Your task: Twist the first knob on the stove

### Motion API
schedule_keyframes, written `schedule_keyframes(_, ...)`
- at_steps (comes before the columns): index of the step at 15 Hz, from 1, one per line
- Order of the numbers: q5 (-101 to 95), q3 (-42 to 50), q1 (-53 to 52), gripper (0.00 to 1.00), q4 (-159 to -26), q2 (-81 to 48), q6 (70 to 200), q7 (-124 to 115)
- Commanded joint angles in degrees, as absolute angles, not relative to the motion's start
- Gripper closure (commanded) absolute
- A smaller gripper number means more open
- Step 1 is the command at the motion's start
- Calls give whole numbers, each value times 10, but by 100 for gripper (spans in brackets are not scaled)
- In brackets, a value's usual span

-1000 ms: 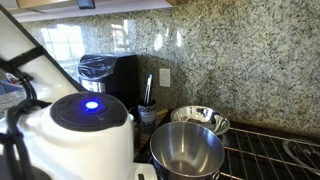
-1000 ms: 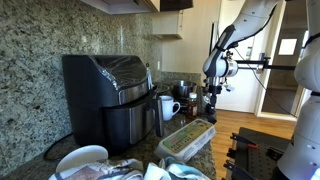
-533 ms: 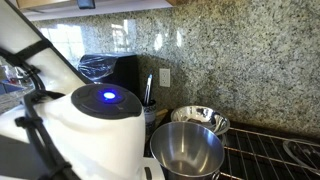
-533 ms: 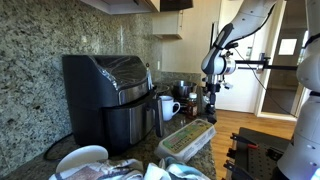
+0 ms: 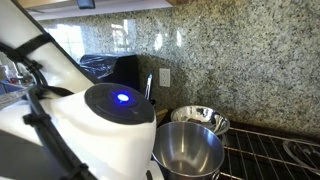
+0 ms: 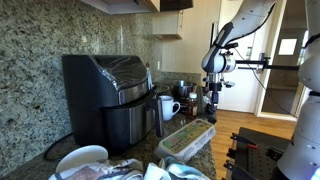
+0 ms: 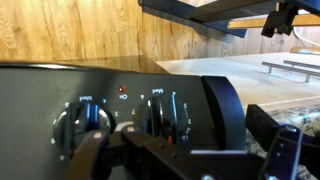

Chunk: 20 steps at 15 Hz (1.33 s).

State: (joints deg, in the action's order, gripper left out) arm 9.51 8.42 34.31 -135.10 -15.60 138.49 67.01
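In the wrist view the stove's dark control panel fills the lower left of the frame, with two black knobs. The left knob stands free. My gripper is right over the right knob. One thick black finger stands well right of that knob, past the panel's end, and the other finger is low on the left. The jaws look open around it. In an exterior view the gripper points down at the counter's far end. The stove's black grates show at the lower right.
Two steel pots sit by the grates. A black air fryer stands against the granite wall. A white mug, a closed egg carton and a white bowl crowd the counter. My white arm blocks much of an exterior view.
My arm's white body with the blue light has swung to the right in an exterior view. The gripper itself has hardly shifted.
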Motion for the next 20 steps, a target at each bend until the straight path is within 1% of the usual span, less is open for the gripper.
schedule_keyframes(1, 105, 101, 328, 0, -1339, -151, 1341, 705)
schedule_keyframes(2, 109, 103, 325, 0, -1339, -148, 1337, 708)
schedule_keyframes(3, 102, 108, 319, 0, -1345, -156, 1359, 691)
schedule_keyframes(20, 89, 137, 286, 0, -1363, -150, 1382, 685)
